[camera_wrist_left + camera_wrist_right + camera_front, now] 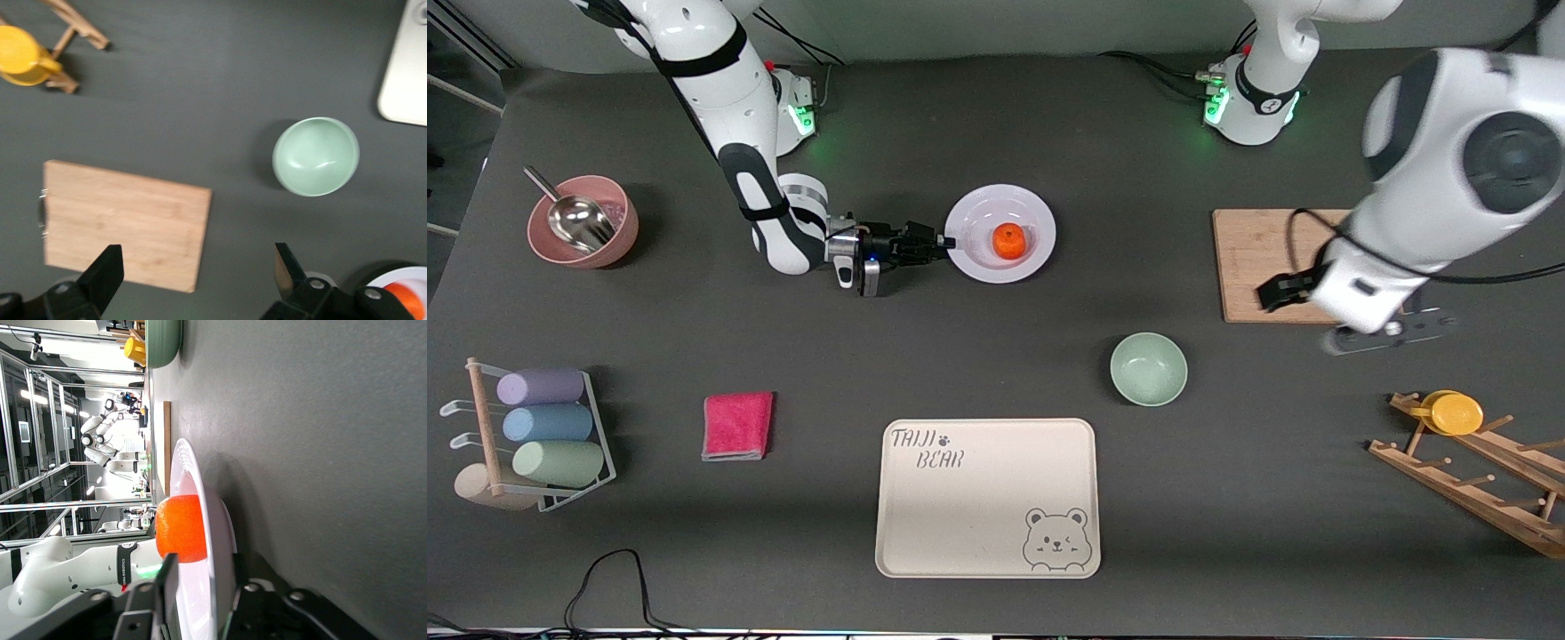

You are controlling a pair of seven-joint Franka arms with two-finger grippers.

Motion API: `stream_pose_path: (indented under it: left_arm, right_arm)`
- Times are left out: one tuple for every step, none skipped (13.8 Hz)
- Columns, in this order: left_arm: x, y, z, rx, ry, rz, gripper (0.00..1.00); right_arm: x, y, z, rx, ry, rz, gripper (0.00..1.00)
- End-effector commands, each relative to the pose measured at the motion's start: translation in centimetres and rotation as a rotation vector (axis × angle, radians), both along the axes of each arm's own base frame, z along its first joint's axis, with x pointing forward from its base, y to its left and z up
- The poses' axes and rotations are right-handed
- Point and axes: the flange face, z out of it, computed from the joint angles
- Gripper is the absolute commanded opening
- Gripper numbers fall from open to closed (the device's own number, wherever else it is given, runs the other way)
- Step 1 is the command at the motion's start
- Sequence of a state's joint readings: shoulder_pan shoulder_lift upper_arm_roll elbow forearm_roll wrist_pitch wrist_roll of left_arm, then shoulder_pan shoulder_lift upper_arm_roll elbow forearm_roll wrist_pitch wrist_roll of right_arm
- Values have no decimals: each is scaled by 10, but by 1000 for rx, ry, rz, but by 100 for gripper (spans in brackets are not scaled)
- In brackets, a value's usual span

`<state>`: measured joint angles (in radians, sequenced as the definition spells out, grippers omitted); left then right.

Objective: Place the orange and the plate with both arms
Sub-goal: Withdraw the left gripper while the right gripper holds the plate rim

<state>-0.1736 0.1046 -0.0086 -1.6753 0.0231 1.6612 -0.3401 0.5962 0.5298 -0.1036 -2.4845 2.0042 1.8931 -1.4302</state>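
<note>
— What sits on the bench at the right arm's end?
— A pink bowl with a metal scoop in it. Nearer the front camera, a wire rack holds purple, blue and green rolls, with a folded pink cloth beside it.
— And midway along?
— A cream bear tray, nearest the front camera, with a mint-green bowl just farther off.
— The left arm's end?
— A wooden cutting board, and a wooden peg rack carrying a yellow cup.
</note>
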Motion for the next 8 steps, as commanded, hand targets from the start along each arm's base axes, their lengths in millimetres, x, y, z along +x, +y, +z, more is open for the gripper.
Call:
stream_pose_path:
  left_arm:
    - [-16,61,10,-21,46,-87,100]
    - [-15,79,10,-26,50,-86,100]
    - [-16,91,10,-27,55,-67,100]
    - [-17,103,13,-25,50,-46,100]
    - [-17,109,14,-24,48,-37,100]
    - [-17,117,15,-18,48,-23,100]
    - [-17,122,16,-15,45,-15,100]
    - [-17,121,15,-11,53,-20,100]
  right_arm:
    - [-1,8,-10,-3,-5,-1,25]
    - [-2,10,-10,-1,-4,3,18]
    - [-3,11,-10,0,-3,4,6]
    - [-1,11,-9,3,-8,3,0]
    - [3,13,-4,13,-15,3,0]
    - [7,12,0,20,-20,-5,0]
    - [13,11,9,31,-22,-16,0]
    - [20,11,22,45,-12,-28,0]
